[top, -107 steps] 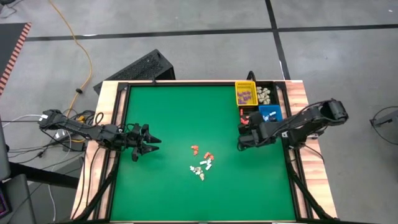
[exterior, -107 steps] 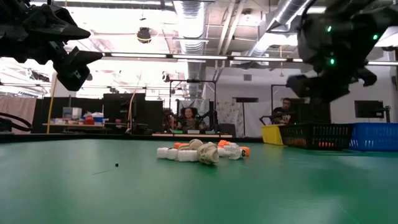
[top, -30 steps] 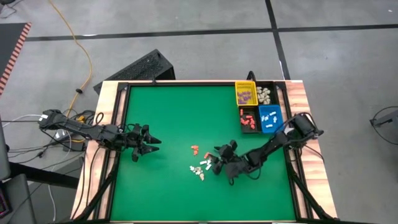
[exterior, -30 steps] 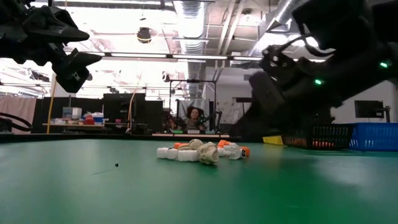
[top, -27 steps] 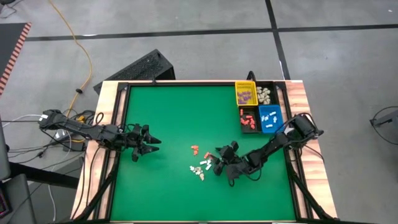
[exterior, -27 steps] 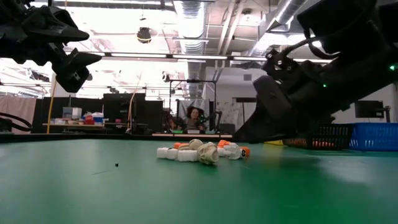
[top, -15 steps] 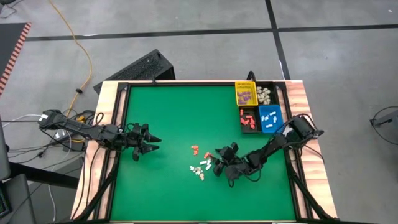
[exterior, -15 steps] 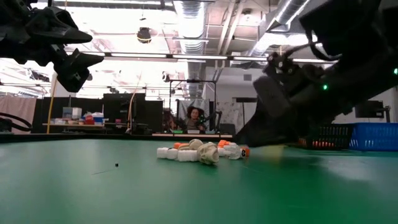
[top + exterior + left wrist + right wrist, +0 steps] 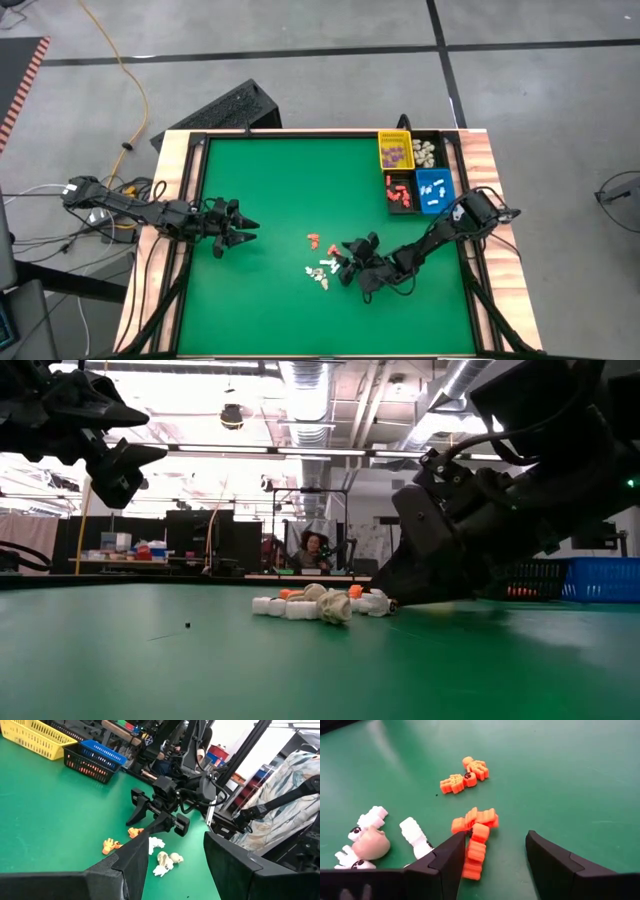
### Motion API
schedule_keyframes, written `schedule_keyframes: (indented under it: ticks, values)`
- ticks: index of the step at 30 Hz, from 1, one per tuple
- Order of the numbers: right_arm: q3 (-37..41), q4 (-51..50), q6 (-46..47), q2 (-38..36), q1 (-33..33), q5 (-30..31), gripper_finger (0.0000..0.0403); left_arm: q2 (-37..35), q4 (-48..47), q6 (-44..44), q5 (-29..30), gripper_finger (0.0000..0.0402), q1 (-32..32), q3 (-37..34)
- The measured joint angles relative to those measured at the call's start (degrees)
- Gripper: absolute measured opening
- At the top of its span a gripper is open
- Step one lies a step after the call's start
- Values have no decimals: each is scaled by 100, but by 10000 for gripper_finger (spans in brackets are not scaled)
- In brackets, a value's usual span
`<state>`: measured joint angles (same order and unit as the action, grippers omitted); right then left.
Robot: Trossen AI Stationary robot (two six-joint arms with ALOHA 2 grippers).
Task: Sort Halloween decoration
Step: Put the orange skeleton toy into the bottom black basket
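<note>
Step in hand: approach for a pick. The right gripper [image 9: 345, 268] is down at the green tabletop [image 9: 270, 190], at the right-hand side of the cluster of Halloween trinkets [image 9: 324, 262] lying a little right of centre and toward the near edge. Its jaws stand apart with nothing between them yet. In the right wrist view an orange skeleton-like trinket [image 9: 475, 834] lies directly ahead in the gap, touching or just beside one finger; two more orange trinkets lie farther off together, apart from the rest, and cream-white skull and bone pieces [image 9: 367, 837] sit to one side.

Judgement: the next move calls for a small advance so both fingers straddle the orange piece alone, then a close, a lift, and a carry to the bins [image 9: 412, 170] at the far right corner of the tabletop. The cream-white pieces are near enough to be nudged or caught along

Pose: the right arm reaches low and long from the right edge, its wrist close to the surface. The left gripper [image 9: 232, 232] waits near the left edge, raised clear of the surface, jaws apart and empty, pointed toward the cluster
</note>
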<state>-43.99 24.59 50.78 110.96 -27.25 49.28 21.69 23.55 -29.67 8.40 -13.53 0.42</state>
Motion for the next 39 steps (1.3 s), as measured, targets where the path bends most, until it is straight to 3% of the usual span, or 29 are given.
schedule_keyframes:
  ticks: [8,21,30,39]
  values:
    - [-20,-510,645,-15,3,55,203,0,-2,-13,0,180,1,-1]
    - [-4,-639,653,-44,-31,132,11,0,-4,-59,0,180,1,1]
    - [24,-975,131,-535,-80,229,5,-1,-7,4,103,180,1,-1]
    - [13,-2045,141,-1395,-78,589,17,0,-7,31,107,180,1,-1]
